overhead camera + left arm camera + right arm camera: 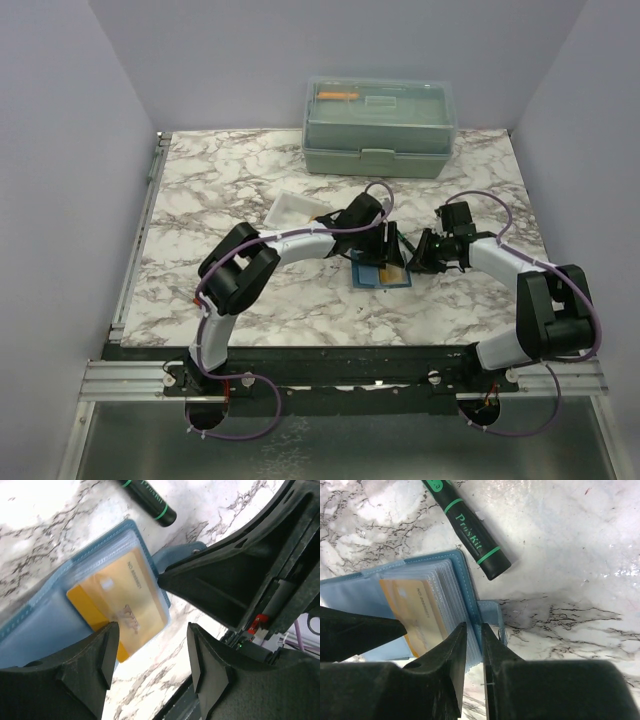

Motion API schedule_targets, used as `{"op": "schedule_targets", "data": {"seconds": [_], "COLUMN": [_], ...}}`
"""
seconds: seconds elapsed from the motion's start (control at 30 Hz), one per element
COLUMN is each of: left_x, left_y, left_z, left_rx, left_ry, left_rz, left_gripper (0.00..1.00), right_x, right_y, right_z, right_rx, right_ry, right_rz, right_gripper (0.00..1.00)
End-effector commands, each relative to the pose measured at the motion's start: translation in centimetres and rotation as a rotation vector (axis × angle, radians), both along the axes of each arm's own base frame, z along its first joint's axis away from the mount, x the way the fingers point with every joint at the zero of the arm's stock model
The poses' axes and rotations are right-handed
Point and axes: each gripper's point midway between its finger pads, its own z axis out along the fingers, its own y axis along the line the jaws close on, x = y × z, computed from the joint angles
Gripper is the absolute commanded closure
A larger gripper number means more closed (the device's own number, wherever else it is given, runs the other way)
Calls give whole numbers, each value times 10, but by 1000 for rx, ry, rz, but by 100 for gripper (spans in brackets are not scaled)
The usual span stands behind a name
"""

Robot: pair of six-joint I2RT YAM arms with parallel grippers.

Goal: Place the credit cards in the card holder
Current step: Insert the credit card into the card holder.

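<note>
The blue card holder (380,273) lies open on the marble table between both grippers. A yellow-orange credit card (117,611) sits partly inside its clear sleeve, with one bright corner sticking out; it also shows in the right wrist view (415,612). My left gripper (152,655) is open and empty, just above the card's near edge. My right gripper (474,630) is shut on the holder's blue right edge (470,590), beside the clasp tab. No dark card or other loose card is in view.
A green-black pen (470,535) lies just beyond the holder. A white tray (295,210) sits behind the left gripper. A pale green lidded box (380,125) stands at the table's back edge. The two grippers (408,250) are close together.
</note>
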Motion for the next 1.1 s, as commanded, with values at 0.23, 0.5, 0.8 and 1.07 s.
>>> {"op": "schedule_targets", "data": {"seconds": [0.23,0.5,0.8,1.07], "left_x": [2,9,2,-3], "left_y": [36,35,-12,-18], "left_z": [13,-15,2,19], "left_rx": [33,101,37,46], "left_ry": [-26,7,-6,-63], "left_rz": [40,86,0,-28], "left_gripper": [37,36,37,37], "right_x": [1,2,2,-2], "right_y": [5,8,12,9], "right_z": [10,11,13,11], "right_rx": [14,29,52,43], "right_ry": [-33,-35,-38,-24], "right_rz": [44,47,51,29], "right_gripper": [78,78,78,78]}}
